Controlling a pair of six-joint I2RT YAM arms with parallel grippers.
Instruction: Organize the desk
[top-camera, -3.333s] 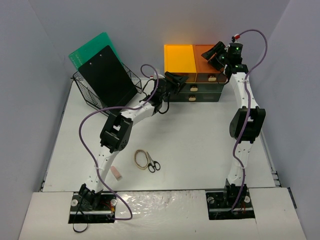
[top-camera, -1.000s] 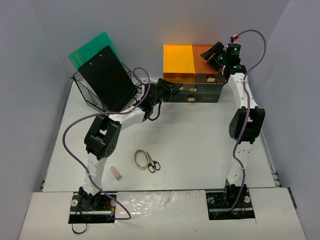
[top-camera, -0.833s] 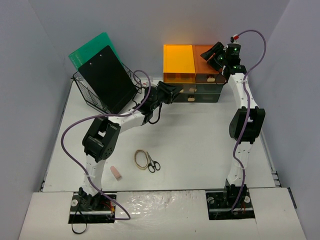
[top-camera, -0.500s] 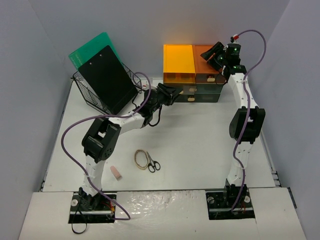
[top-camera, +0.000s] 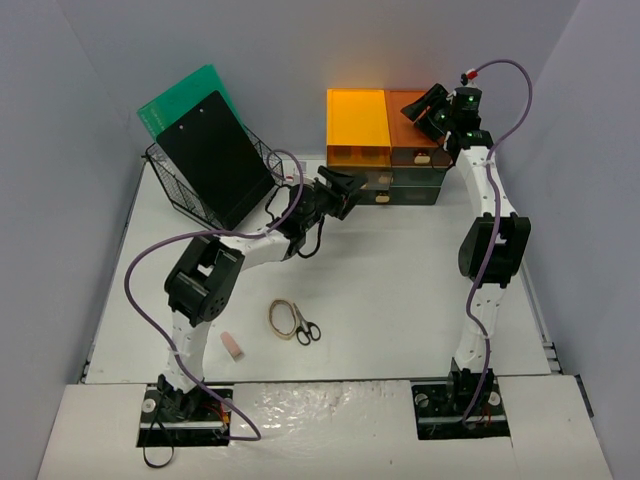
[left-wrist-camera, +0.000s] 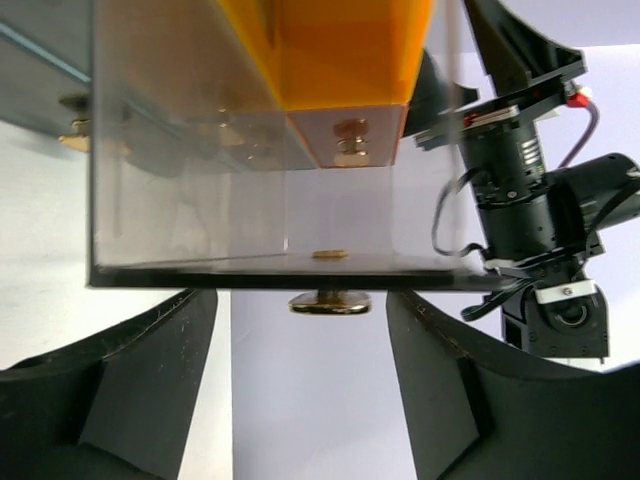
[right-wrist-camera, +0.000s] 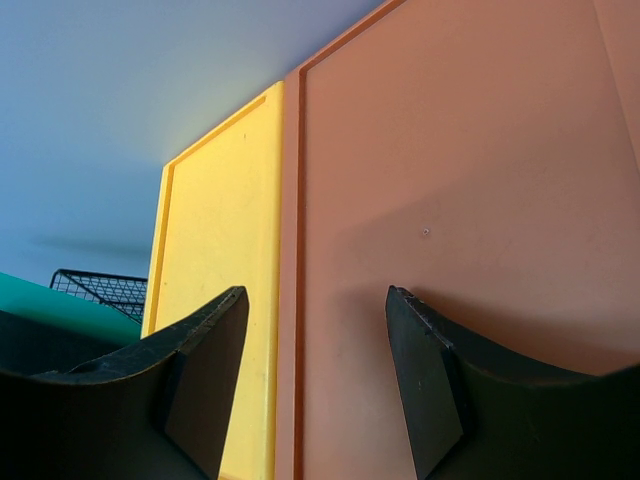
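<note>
Top external: left gripper (top-camera: 348, 187), jaws apart, hovers over the desk (top-camera: 400, 290) beside the drawer unit (top-camera: 405, 186).

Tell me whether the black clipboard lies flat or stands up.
Standing: the black clipboard rises out of the wire basket, tilted, in front of the green board.

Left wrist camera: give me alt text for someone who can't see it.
The left gripper stands open, its fingers on either side of a small brass knob on a clear drawer, not touching it. An orange drawer lies beyond, and the right arm shows at the right.
</note>
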